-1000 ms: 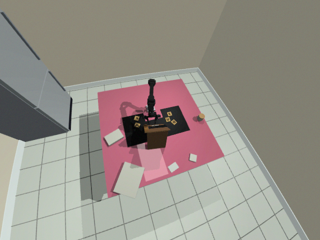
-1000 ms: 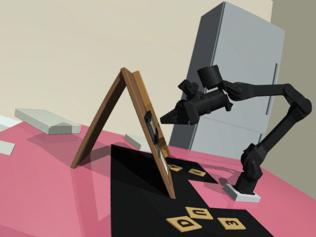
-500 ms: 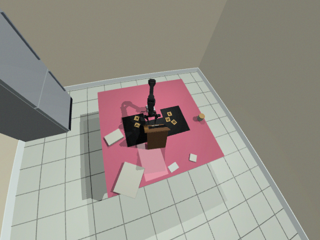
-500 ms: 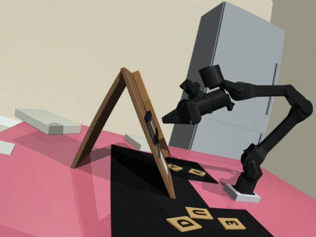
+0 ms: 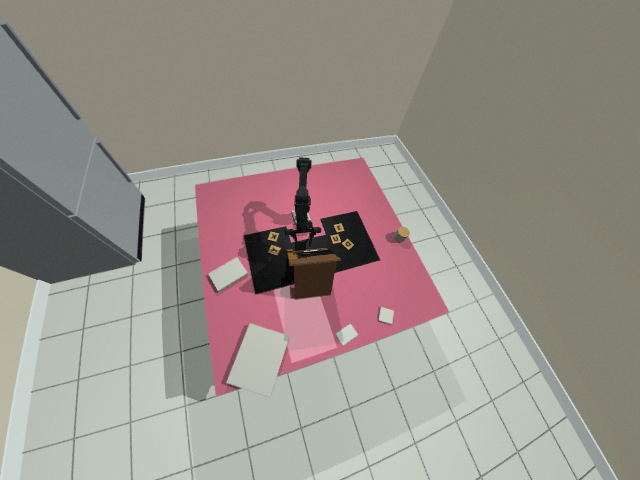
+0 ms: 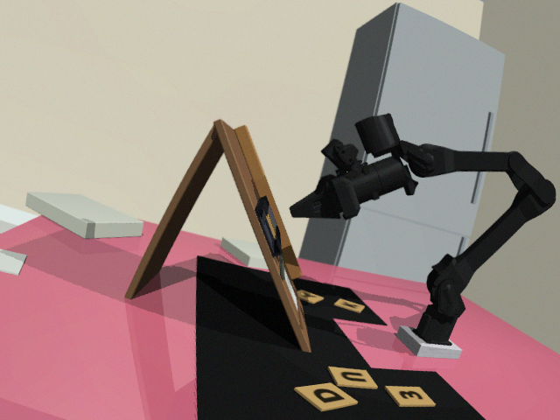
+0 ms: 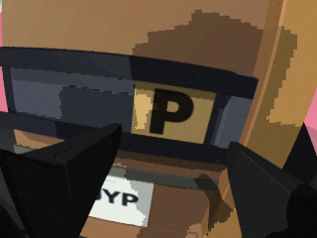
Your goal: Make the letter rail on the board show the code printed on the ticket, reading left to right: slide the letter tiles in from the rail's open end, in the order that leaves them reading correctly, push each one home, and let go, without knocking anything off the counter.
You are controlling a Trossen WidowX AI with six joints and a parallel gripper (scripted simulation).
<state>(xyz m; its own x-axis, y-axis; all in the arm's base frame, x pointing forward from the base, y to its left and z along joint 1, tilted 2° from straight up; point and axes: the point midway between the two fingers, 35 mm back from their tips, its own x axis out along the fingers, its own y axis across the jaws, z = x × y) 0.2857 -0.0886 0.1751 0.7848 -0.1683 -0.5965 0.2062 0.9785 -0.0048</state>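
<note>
My gripper [image 5: 303, 248] [image 6: 292, 211] [image 7: 174, 141] is open and empty, just in front of the leaning board [image 5: 314, 279] [image 6: 234, 156] [image 7: 74, 30]. A P tile [image 6: 270, 222] [image 7: 203, 124] sits upright in the dark rail [image 6: 263, 206] [image 7: 193, 74], beside a dark upright strip near its right end. Rail space left of P is empty. The ticket [image 6: 289, 287] [image 7: 141, 218] below ends in "YP"; my left finger hides its start. On the black mat [image 5: 364, 254] [image 6: 244, 366] lie D [image 5: 347, 243] [image 6: 325, 396], U [image 5: 335, 239] [image 6: 353, 376], E [image 5: 339, 227] [image 6: 409, 395] and two tiles [image 5: 273, 236] [image 5: 274, 250] across the board.
A wooden strip [image 6: 260, 180] [image 7: 292, 84] stands out along the board's right side in the wrist view. White boxes [image 5: 227, 274] [image 5: 258, 360] lie left and front left, small white pieces [image 5: 346, 334] [image 5: 386, 315] at the front. A round can [image 5: 402, 234] stands near the right edge.
</note>
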